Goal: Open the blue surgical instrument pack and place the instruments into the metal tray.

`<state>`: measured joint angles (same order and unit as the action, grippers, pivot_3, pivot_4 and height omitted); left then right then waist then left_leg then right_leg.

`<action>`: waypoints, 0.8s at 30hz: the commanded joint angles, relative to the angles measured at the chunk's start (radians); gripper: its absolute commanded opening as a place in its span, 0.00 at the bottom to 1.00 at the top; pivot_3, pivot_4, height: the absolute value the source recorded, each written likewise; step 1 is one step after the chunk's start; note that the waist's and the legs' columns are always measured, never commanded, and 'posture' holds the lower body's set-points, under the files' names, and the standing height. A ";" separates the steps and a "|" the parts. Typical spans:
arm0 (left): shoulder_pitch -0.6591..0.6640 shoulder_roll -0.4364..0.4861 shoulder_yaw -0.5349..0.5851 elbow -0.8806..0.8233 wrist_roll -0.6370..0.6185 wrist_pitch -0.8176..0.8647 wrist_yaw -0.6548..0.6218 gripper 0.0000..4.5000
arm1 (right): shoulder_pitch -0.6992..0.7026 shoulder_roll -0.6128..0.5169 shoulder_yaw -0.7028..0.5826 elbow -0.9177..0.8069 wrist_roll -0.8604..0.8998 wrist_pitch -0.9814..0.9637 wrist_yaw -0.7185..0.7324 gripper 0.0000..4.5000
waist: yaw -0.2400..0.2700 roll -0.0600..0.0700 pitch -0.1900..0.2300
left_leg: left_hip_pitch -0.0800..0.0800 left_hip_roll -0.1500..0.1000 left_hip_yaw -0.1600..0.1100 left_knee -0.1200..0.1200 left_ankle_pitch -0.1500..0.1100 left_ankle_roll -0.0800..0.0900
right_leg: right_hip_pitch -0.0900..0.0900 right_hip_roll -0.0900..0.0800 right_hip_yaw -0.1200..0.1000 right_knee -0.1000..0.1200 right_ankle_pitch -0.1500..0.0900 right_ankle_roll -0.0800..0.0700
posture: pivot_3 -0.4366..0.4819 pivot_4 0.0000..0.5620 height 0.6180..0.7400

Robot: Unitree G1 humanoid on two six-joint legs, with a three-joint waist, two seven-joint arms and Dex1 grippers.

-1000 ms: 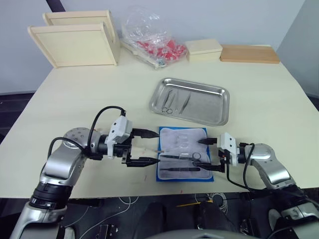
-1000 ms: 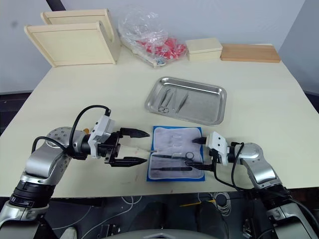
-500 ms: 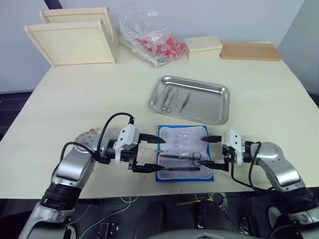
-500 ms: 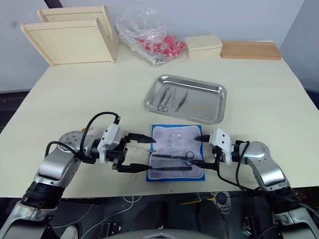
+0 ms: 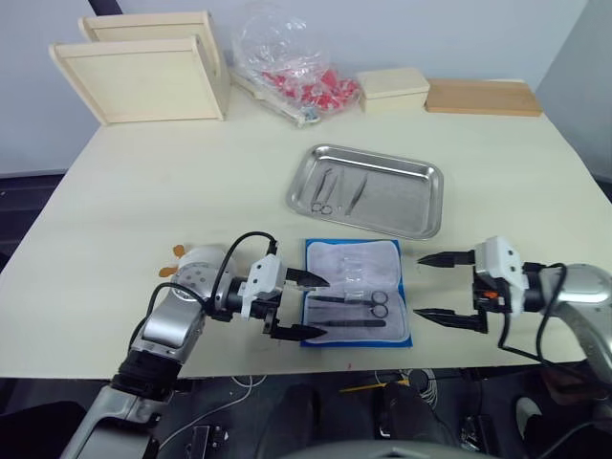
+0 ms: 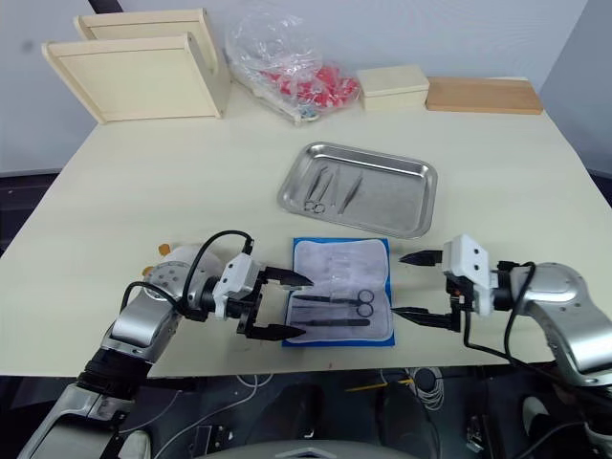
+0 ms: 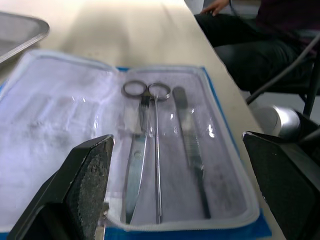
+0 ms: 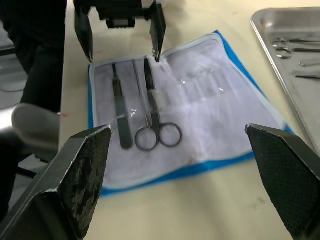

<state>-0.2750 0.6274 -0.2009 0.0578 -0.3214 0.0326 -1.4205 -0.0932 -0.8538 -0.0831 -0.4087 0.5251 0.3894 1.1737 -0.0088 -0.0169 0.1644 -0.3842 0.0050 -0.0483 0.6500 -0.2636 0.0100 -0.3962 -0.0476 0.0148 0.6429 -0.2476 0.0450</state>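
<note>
The blue surgical instrument pack [image 5: 356, 292] lies unfolded near the table's front edge, its whitish pocketed panel facing up. Ring-handled scissors [image 7: 145, 150] and a straight dark tool [image 7: 192, 150] rest in its near pockets. The metal tray [image 5: 421, 206] sits just behind the pack and holds several instruments [image 5: 335, 189] at its left end. My left gripper [image 5: 318, 306] is open at the pack's left edge, one fingertip over the panel's corner and nothing held. To the right of the pack my right gripper [image 5: 419, 285] stands open, apart from it.
Two pale wooden trays [image 5: 143, 76] lean at the back left. A clear bag of red items [image 5: 292, 76] lies at the back middle, with a cream box [image 5: 394, 89] and a wooden board [image 5: 483, 98] to its right. A person sits beyond the table's front edge [image 7: 250, 45].
My left gripper has moved right up to the pack's left edge. The right gripper has drawn back to the right, off the pack. Both stayed open.
</note>
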 commanded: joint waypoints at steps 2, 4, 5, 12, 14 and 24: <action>-0.030 -0.021 -0.015 0.029 0.016 -0.044 -0.008 0.97 | 0.008 -0.045 -0.094 -0.078 0.086 0.048 0.002 1.00 | 0.001 0.000 0.000 | 0.000 0.000 0.000 0.000 0.000 0.000 | 0.000 0.000 0.000 0.000 0.000 0.000 | 0.48 0.27 1.00; -0.036 -0.030 -0.025 0.051 0.025 -0.058 -0.014 0.97 | 0.014 -0.070 -0.137 -0.103 0.120 0.074 -0.001 1.00 | 0.001 0.000 0.000 | 0.000 0.000 0.000 0.001 0.000 0.000 | 0.000 0.000 0.000 0.000 0.000 0.000 | 0.48 0.27 1.00; -0.039 -0.035 -0.029 0.061 0.029 -0.061 -0.016 0.97 | 0.016 -0.080 -0.155 -0.113 0.134 0.085 -0.002 1.00 | 0.002 0.000 0.000 | 0.000 0.000 0.000 0.001 0.000 0.000 | 0.000 0.000 0.000 0.000 0.000 0.000 | 0.48 0.27 1.00; -0.069 -0.050 -0.064 0.182 0.090 -0.121 -0.030 0.97 | 0.031 -0.104 -0.252 -0.169 0.257 0.180 -0.047 1.00 | 0.003 -0.001 0.000 | 0.001 0.000 0.000 0.001 0.000 0.000 | 0.002 0.000 -0.001 0.000 0.000 0.000 | 0.48 0.27 1.00; -0.074 -0.054 -0.072 0.202 0.097 -0.126 -0.038 0.97 | 0.045 -0.111 -0.266 -0.179 0.264 0.185 -0.047 1.00 | 0.002 -0.001 0.000 | 0.001 0.000 0.000 0.001 0.000 0.000 | 0.002 0.000 -0.001 0.000 0.000 0.000 | 0.48 0.27 1.00; -0.068 -0.060 -0.086 0.235 0.122 -0.131 -0.039 0.97 | 0.062 -0.112 -0.239 -0.180 0.217 0.148 -0.054 1.00 | 0.003 0.000 -0.002 | 0.003 0.000 0.000 0.001 0.000 0.000 | 0.004 0.000 0.000 0.000 0.000 0.000 | 0.48 0.27 1.00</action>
<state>-0.3622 0.5649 -0.2533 0.2641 -0.2364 -0.1148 -1.4580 -0.0182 -0.9660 -0.3240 -0.5725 0.7538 0.5642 1.1270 -0.0062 -0.0168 0.1628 -0.3817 0.0048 -0.0485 0.6512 -0.2636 0.0102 -0.3923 -0.0475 0.0144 0.6432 -0.2476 0.0453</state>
